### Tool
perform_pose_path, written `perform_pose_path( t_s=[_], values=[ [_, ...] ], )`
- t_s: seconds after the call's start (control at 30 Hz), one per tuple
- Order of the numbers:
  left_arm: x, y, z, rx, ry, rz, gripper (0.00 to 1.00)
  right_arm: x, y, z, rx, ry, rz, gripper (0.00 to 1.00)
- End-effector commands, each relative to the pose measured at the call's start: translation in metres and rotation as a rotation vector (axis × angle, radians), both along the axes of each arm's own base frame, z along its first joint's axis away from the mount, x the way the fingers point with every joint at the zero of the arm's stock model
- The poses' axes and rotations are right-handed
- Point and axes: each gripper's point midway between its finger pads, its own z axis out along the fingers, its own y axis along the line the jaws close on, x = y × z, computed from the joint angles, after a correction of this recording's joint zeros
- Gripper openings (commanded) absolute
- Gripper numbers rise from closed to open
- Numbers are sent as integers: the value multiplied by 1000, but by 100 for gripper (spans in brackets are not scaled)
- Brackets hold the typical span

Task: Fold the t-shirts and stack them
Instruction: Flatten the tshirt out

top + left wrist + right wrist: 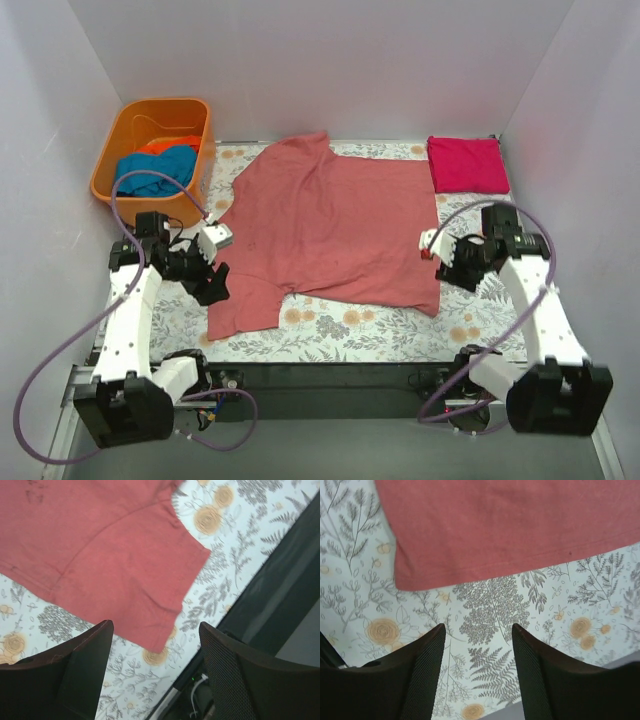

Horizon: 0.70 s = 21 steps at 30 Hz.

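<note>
Jaws gape empty on left end effector (155,626) and right end effector (477,627) (brick-red t-shirt (330,225) cropped in wrist views).

we see a brick-red t-shirt (330,230) of soft, matt cloth, lightly creased, on a matt floral-printed table cover (350,330). the orange tub (108,150) is smooth, slightly shiny plastic. the left gripper (155,626) has dark fingers (225,680) with a fine mesh texture.

tub (110,155) far-left, walls (40,150) (close) — front strip free
</note>
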Motion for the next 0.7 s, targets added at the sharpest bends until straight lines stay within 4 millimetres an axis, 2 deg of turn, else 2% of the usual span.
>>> perform_pose_path(
  t_s=[0.0,0.03,0.07,0.1,0.13,0.2,0.23,0.27,0.3,0.33,0.37,0.4,0.5,0.53,0.6,0.67],
  values=[
    [45,0,11,-37,-56,80,67,21,15,7,142,168,-193,60],
    [66,3,8,-23,-94,94,66,25,19,0,163,232,-222,52],
    [73,4,4,-2,-99,102,63,30,20,2,172,245,-251,50],
    [87,4,-1,34,-119,118,61,30,34,-1,183,281,-248,47],
    [95,4,-12,55,-92,125,60,31,37,-10,168,321,-261,42],
    [111,7,-22,92,-80,177,56,36,47,-19,159,336,-283,41],
    [124,-1,-22,103,-122,153,55,37,46,-29,125,345,-295,41],
    [132,-3,-35,107,-79,183,54,40,47,-35,105,341,-303,41],
    [142,-6,-40,122,-89,188,51,35,48,-47,76,355,-303,41],
    [148,-3,-45,147,-79,213,49,42,45,-56,48,341,-319,41],
    [151,-3,-62,175,-38,217,48,43,43,-62,32,342,-327,41],
    [156,-4,-67,189,-46,218,44,38,40,-75,4,368,-334,40],
    [151,5,-98,279,-22,234,41,40,27,-92,-66,346,-349,38],
    [140,14,-113,333,9,243,40,37,20,-100,-103,341,-353,38],
    [127,20,-124,374,40,247,36,34,14,-106,-133,341,-352,38],
    [105,30,-136,428,87,250,31,25,6,-113,-180,345,-336,38]
  ],
)
